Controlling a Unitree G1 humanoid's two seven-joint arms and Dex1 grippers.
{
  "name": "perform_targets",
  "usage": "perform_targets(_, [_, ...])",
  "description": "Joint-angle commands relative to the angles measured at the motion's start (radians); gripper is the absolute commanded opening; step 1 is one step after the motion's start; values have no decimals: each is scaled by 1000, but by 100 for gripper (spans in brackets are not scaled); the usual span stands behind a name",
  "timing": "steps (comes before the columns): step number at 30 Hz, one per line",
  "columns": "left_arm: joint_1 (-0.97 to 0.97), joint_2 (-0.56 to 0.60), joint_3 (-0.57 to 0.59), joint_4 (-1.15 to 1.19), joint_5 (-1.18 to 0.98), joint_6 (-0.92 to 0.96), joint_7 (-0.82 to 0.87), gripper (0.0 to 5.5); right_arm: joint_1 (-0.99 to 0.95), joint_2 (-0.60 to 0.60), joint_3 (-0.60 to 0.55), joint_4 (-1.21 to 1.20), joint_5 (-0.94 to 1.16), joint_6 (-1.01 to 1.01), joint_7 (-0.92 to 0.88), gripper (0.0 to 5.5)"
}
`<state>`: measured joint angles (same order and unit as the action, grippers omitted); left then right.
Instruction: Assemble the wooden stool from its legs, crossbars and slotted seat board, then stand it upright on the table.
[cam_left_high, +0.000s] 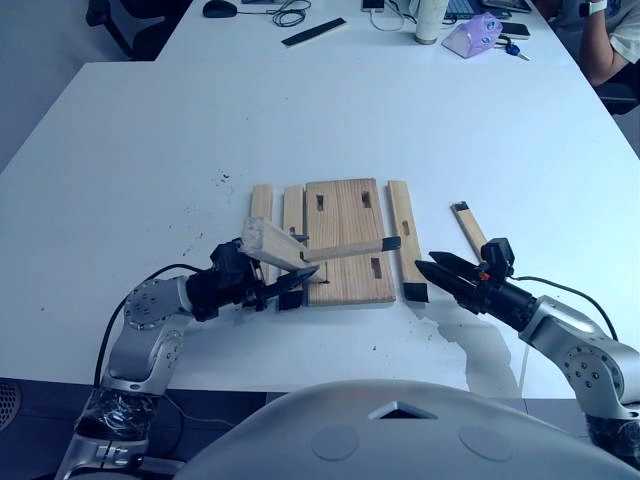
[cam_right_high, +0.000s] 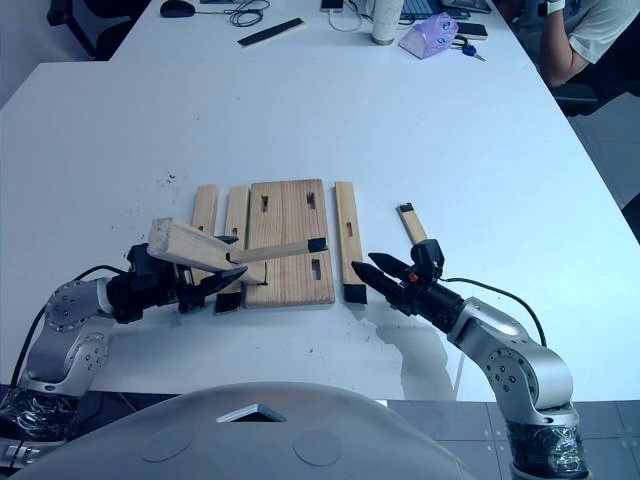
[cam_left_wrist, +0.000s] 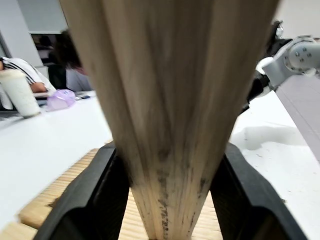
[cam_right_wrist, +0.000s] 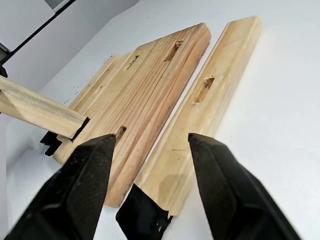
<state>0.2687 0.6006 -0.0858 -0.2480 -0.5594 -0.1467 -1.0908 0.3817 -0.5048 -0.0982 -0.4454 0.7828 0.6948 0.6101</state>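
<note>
While the left gripper (cam_left_high: 292, 284) clamps a leg (cam_left_high: 330, 248), the right gripper (cam_left_high: 432, 268) hangs open.
A slotted leg (cam_left_high: 404, 232) lies just ahead of it; the held leg partly hides the seat board (cam_left_high: 345, 215).

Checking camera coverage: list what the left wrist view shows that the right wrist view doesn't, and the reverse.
Left wrist: the left gripper shut on the held leg, close up; the right arm and a cup beyond. Right wrist: the open right gripper by a loose, slotted leg. Both: the held leg, the seat board, the white table.
</note>
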Motion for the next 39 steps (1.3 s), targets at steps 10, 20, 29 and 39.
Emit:
perform_targets(10, [-225, 102, -12, -32, 74, 337, 67, 289, 8, 46, 19, -6, -46, -36, -18, 267])
perform_targets(20, [-184, 157, 44, -52, 162, 283, 59, 337, 51, 82, 22, -16, -75, -72, -29, 267])
perform_targets(29, [-71, 168, 200, -137, 144, 529, 252, 337, 172, 162, 17, -85, -70, -122, -84, 267])
perform_targets(39, [0, 182, 231, -235, 155, 816, 369, 337, 239, 215, 29, -126, -77, -163, -125, 267])
